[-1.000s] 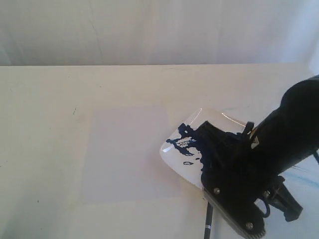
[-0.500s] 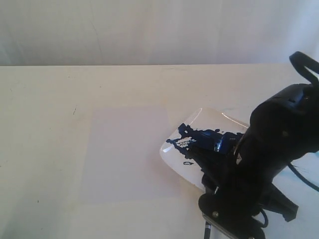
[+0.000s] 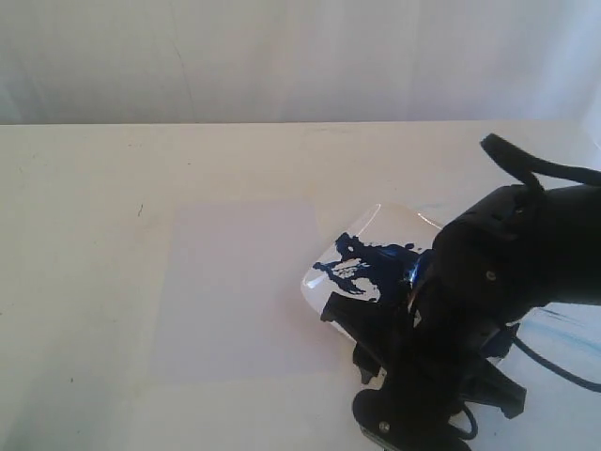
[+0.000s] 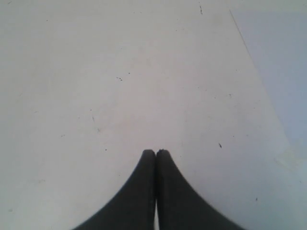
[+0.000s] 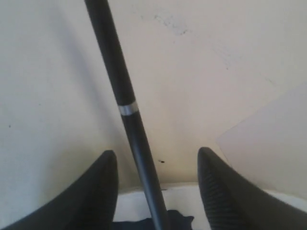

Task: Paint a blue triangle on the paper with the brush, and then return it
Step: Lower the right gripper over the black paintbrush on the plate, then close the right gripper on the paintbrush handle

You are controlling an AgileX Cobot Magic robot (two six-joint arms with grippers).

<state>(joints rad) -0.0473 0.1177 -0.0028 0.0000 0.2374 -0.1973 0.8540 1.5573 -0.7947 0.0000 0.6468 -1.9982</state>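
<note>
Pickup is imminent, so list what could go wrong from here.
1. The long thin black paintbrush lies slanted and off-centre inside the open right claw; closing may roll or skew it.
2. The dark blue paint blotch on the glossy white plate sits beneath the claw; its fingers could pick up paint and smear it.

The paper (image 3: 239, 291) lies open to approach — the right arm (image 3: 507, 272) blocks half the plate (image 3: 321, 287).

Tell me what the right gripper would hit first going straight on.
Likely the brush, which lies between the open jaws of the right gripper, then the tabletop beneath; depth is unclear.
</note>
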